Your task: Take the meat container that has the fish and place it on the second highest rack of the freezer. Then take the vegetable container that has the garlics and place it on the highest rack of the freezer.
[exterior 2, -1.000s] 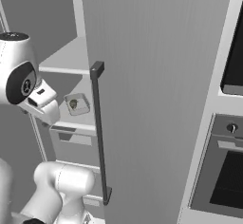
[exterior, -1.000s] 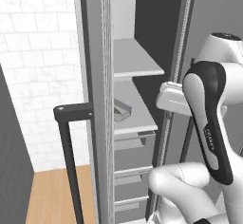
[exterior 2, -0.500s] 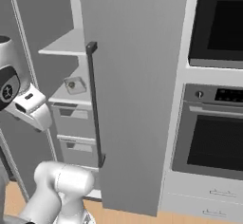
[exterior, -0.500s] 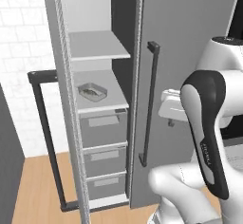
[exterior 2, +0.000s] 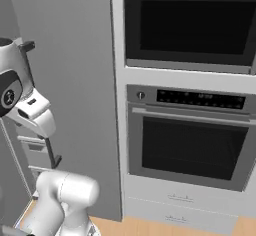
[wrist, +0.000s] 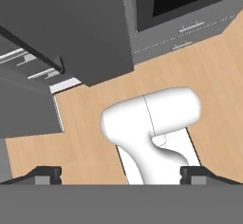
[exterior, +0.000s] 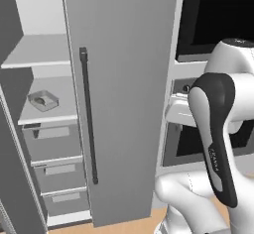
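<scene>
The freezer [exterior: 124, 54] stands open at the left of the left base view. A grey meat container [exterior: 43, 100] with a dark shape in it, the fish, rests on the second highest rack [exterior: 57, 113]. Above it the highest rack [exterior: 37, 54] is bare. The vegetable container with the garlics is out of view. My gripper [wrist: 121, 174] is open and holds nothing; it points down at the wooden floor, well to the right of the freezer's opening. Its white hand [exterior 2: 34, 114] hangs in front of the freezer's grey door.
A black bar handle [exterior: 88, 114] runs down the freezer's closed door. Stacked drawers [exterior: 52, 144] sit under the racks. Two built-in ovens [exterior 2: 190, 145] fill the wall to the right. Wooden floor [wrist: 90, 109] lies below.
The whole picture has shifted: the base has moved right, so the freezer slid left and the ovens came into view. The gripper stays open and empty.
</scene>
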### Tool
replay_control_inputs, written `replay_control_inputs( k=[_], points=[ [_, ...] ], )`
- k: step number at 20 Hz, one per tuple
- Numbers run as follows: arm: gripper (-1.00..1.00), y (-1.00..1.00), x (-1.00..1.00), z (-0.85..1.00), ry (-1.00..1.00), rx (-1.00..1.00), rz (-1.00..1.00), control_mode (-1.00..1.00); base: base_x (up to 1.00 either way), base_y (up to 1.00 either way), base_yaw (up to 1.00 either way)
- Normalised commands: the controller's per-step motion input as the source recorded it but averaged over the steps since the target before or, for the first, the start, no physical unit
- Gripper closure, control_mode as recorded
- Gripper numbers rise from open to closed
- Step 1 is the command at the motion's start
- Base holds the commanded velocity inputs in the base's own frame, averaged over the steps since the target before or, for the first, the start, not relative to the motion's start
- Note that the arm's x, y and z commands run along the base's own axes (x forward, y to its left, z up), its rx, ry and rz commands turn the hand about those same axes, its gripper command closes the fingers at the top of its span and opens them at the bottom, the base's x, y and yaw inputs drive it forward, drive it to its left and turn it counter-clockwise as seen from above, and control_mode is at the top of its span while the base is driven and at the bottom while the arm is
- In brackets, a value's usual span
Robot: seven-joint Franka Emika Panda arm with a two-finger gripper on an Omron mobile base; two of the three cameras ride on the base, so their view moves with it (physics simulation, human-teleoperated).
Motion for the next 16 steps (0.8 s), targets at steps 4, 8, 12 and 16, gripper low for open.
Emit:
replay_control_inputs(
  k=[4,8,12,16],
  points=[
    [-1.0,0.0,0.0,0.0,0.0,0.0,0.0,1.0,0.22,-1.0,0.01],
    [-1.0,0.0,0.0,0.0,0.0,0.0,0.0,1.0,0.29,-1.0,0.01],
    [-1.0,0.0,0.0,0.0,0.0,0.0,0.0,1.0,0.3,-1.0,0.01],
    [-1.0,0.0,0.0,0.0,0.0,0.0,0.0,1.0,0.33,-1.0,0.01]
  ],
)
